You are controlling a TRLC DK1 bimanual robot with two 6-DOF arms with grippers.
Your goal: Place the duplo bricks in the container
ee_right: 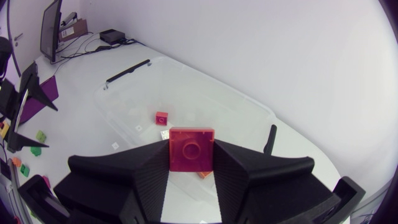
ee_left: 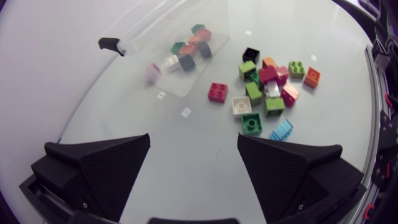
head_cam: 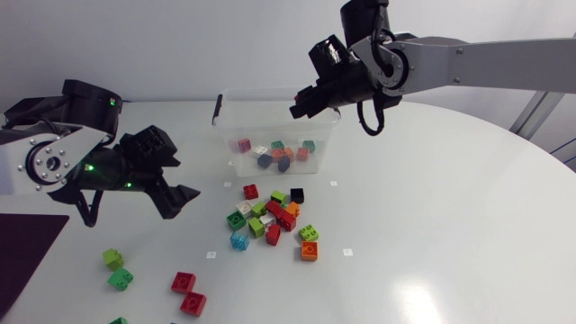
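A clear plastic container (head_cam: 236, 166) stands at the table's back middle with several duplo bricks inside, among them a pink one (head_cam: 244, 144). My right gripper (head_cam: 301, 103) hangs over its far right rim, shut on an orange-red brick (ee_right: 191, 144); under it lie the container (ee_right: 205, 78) and a small red brick (ee_right: 161, 117). My left gripper (head_cam: 175, 175) is open and empty, left of the container. Ahead of its fingers (ee_left: 99, 168) lies a pile of mixed bricks (ee_left: 264, 87), also seen in the head view as a pile (head_cam: 270, 216) in front of the container.
Two green bricks (head_cam: 115, 268) and two red bricks (head_cam: 187, 292) lie loose at the front left. A dark mat (head_cam: 27, 252) covers the left edge. A lone red brick (ee_left: 217, 91) sits between pile and container. An orange brick (head_cam: 309, 251) marks the pile's front right.
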